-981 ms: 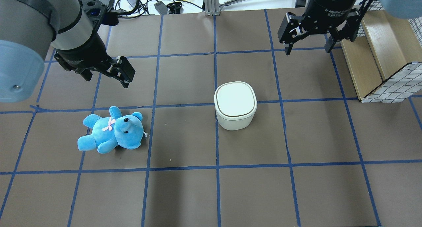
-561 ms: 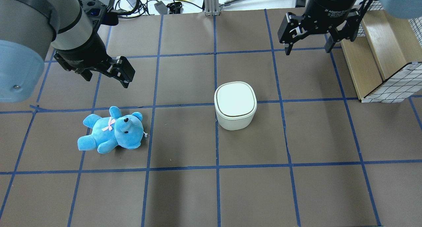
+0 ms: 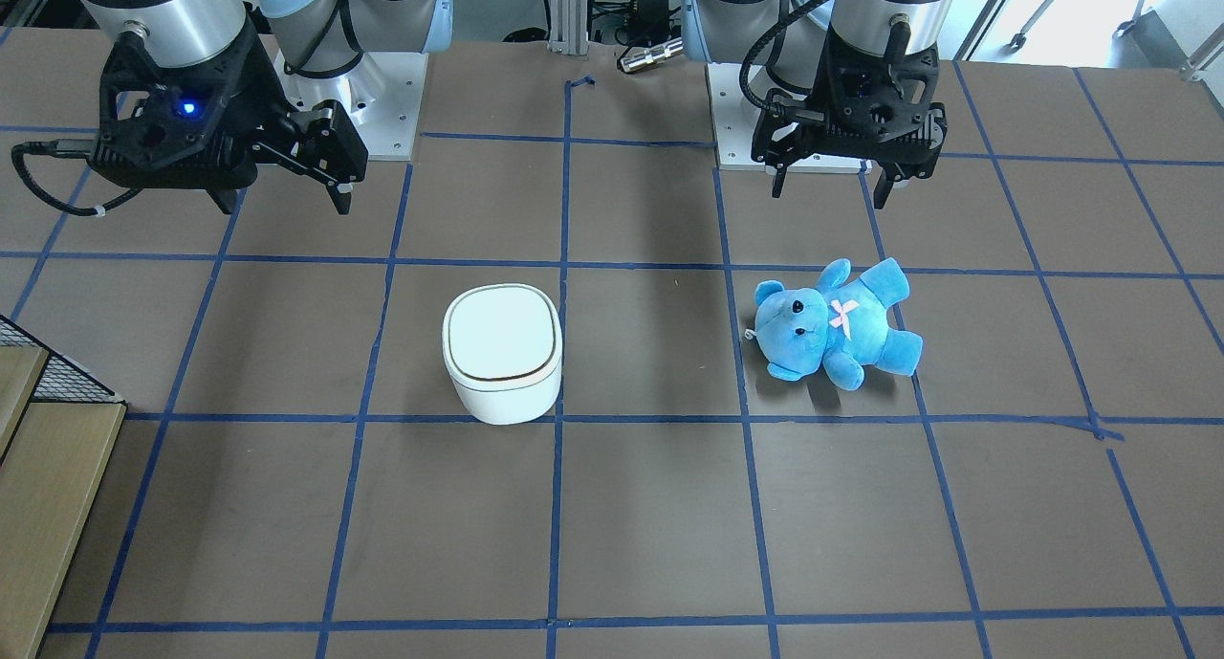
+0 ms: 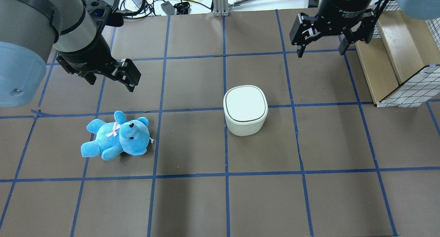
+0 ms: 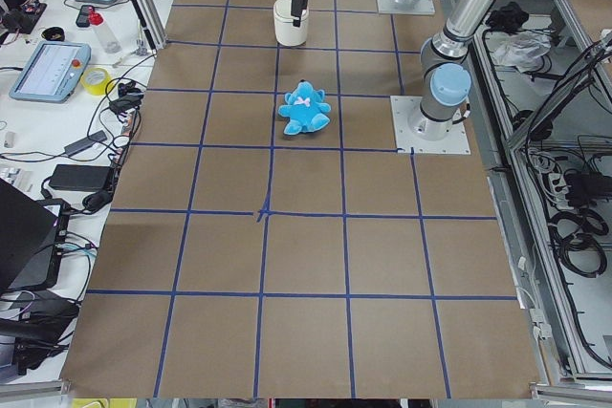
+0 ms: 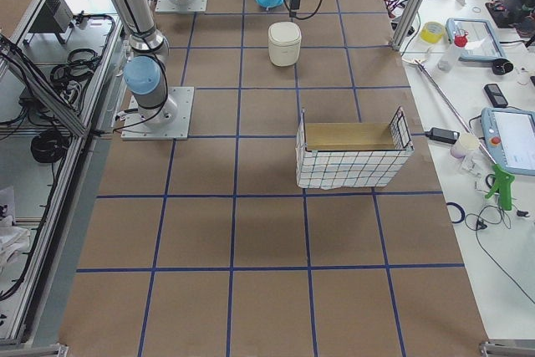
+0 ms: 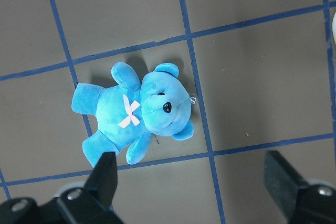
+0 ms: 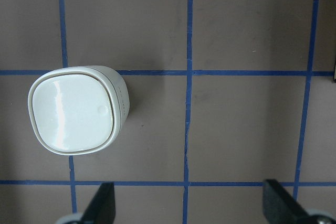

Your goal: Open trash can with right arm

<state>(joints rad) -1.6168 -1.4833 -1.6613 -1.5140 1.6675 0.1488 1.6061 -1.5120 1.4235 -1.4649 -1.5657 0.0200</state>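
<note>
The white trash can point(image 4: 245, 108) stands upright near the middle of the table point(image 4: 192, 202). Its lid sits flush inside the dark seam, so opening has not yet begun. The right gripper point(image 4: 321, 52) hangs high and well apart from the can. Its fingers are spread wide and point down, and its wrist view shows the can off to one side, so it likely needs centring before it descends. The left gripper point(image 4: 111, 83), fingers also wide, hovers above the blue teddy bear point(image 4: 117, 137), probably parked clear of the right arm's path.
</note>
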